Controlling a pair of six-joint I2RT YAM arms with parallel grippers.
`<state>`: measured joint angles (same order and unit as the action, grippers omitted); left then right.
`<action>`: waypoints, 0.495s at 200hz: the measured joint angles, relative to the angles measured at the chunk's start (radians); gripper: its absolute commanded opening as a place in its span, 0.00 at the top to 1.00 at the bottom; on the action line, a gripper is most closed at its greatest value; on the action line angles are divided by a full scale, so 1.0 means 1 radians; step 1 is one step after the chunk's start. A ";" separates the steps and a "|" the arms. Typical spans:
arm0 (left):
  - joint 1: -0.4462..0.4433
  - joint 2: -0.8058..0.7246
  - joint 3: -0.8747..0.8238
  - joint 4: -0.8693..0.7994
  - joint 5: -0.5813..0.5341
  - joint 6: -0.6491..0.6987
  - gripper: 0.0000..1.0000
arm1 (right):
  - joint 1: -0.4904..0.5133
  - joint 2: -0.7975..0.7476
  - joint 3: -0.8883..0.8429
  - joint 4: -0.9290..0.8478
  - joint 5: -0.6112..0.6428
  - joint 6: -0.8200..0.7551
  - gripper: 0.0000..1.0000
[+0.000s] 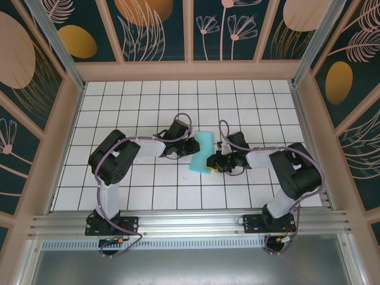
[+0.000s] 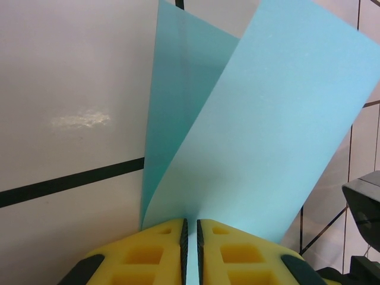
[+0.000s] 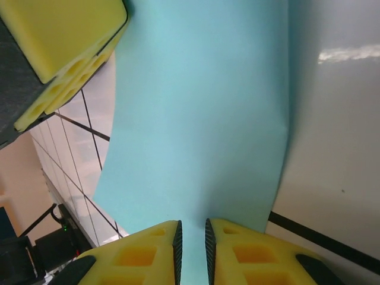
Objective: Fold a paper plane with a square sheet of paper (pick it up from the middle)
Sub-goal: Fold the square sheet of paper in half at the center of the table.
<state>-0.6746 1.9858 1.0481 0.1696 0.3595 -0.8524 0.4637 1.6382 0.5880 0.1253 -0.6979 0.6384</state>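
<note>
Holding: both arms meet at the middle of the white tiled table (image 1: pixel 148 107), with the square sheet of paper (image 1: pixel 202 152) caught between them.
Left gripper: the left gripper (image 2: pixel 191 228) reaches in from the sheet's left side. Its yellow fingers (image 2: pixel 157 252) are drawn close, pinching the paper's edge in the thin slot between them.
Right gripper: the right gripper (image 3: pixel 192 237) reaches in from the right, a little nearer the arm bases. Its yellow fingers (image 3: pixel 249 255) also nip the paper's edge, with turquoise showing in the slim gap.
Paper: plain turquoise-blue, bowed rather than flat. From above it reads as a narrow strip running away from the bases, between the two grippers. From the left wrist it curls over on itself, a darker layer behind a lighter one.
Paper and table: I cannot tell whether any part rests on the tiles.
Grippers to each other: near, on opposite sides of the sheet, not touching.
Surroundings: dark teal wall panels (image 1: pixel 154 29) with leaf and flower drawings stand round the table.
</note>
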 measured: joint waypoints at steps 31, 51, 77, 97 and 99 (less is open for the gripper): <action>0.000 0.000 -0.001 0.002 0.001 0.000 0.85 | -0.002 -0.003 -0.002 0.002 -0.002 0.001 0.77; 0.000 -0.001 -0.001 0.002 0.000 0.000 0.84 | 0.007 -0.023 -0.010 -0.002 0.008 0.006 0.76; 0.000 -0.001 -0.001 0.003 0.002 0.000 0.84 | 0.029 -0.073 -0.042 -0.001 0.009 0.027 0.75; 0.000 -0.001 -0.002 0.004 0.003 0.000 0.84 | 0.059 -0.074 -0.046 0.000 0.014 0.032 0.75; 0.000 -0.001 -0.002 0.004 0.003 0.000 0.84 | 0.061 -0.074 -0.047 0.000 0.016 0.032 0.75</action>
<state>-0.6743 1.9850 1.0462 0.1738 0.3630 -0.8524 0.5251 1.5642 0.5411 0.1253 -0.6823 0.6701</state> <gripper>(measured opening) 0.156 0.247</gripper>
